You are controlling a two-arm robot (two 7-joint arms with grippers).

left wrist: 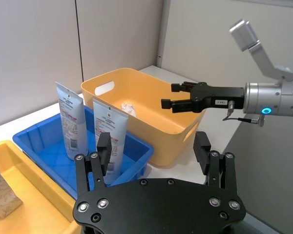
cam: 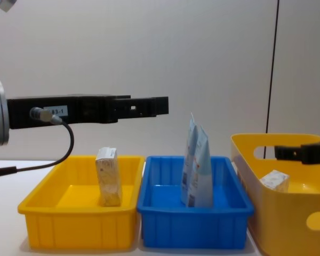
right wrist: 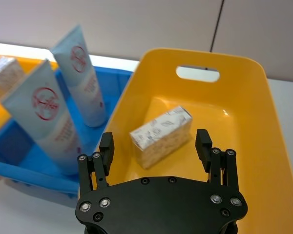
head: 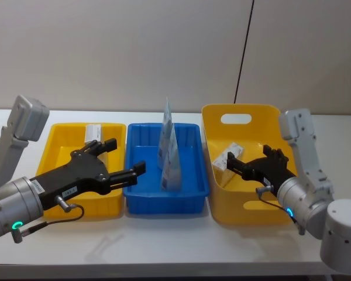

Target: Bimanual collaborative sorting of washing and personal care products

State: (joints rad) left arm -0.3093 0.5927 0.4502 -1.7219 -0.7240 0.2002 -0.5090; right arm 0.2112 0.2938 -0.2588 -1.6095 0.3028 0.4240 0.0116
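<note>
Two pale-blue-and-white squeeze tubes stand upright in the blue tray (head: pixel 190 193). One whitish leaf-print carton (head: pixel 93 133) (cam: pixel 109 176) stands in the right half of the left yellow tray (head: pixel 52 153). Another carton (head: pixel 228 156) (right wrist: pixel 161 136) lies in the right yellow basket (head: pixel 219 202). My left gripper (head: pixel 124 157) (left wrist: pixel 153 146) is open and hovers high over the seam between the left tray and the blue tray. Just above the basket carton, my right gripper (head: pixel 233 161) (right wrist: pixel 155 145) is open and holds nothing.
The three containers sit side by side on a white table (head: pixel 164 240), with a plain wall behind. The basket has tall walls and a handle slot (head: pixel 236 119) at the back. Bare table runs along the front edge.
</note>
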